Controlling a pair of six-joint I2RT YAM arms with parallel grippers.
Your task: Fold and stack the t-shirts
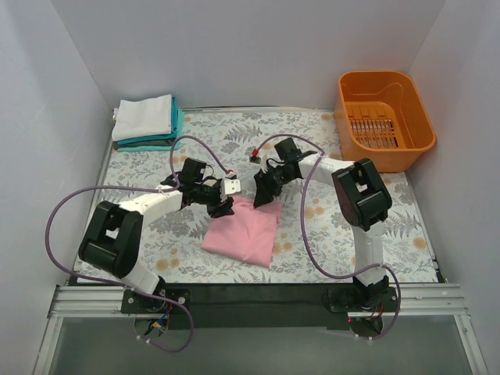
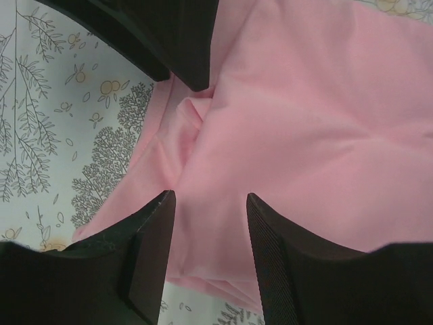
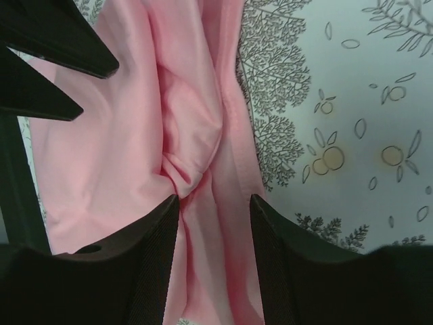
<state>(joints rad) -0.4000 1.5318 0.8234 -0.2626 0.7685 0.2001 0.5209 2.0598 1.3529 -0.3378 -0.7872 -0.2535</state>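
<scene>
So here's the thing that matters: both pincers sit on the far edge of the plain light pink cloth t-shirt (image 1: 241, 233), and the whole body of it lies nearward from them, so any fold you make has to drag that far edge toward the near side. The shirt's in the middle of the floral-print table cover (image 1: 141, 234), a rough skewed block, slightly wider at its near end, long axis running far-to-near with a bit of a lean. Your left gripper (image 1: 221, 207) is on the far-left corner and your right gripper (image 1: 260, 197) on the far-right one, close together, so neither arm is really nearer. In the left wrist view the jaws are spread partway with smooth pink cloth under the gap. In the right wrist view they're spread about the same, with a bunched ridge of cloth running up between them. I can't tell if either is actually biting fabric. The cloth looks soft and rumpled at that edge, flat elsewhere. The folded white t-shirt (image 1: 144, 116) sits on the folded teal t-shirt (image 1: 170, 141) at the far left, and the orange plastic basket (image 1: 422, 125) is far right.
</scene>
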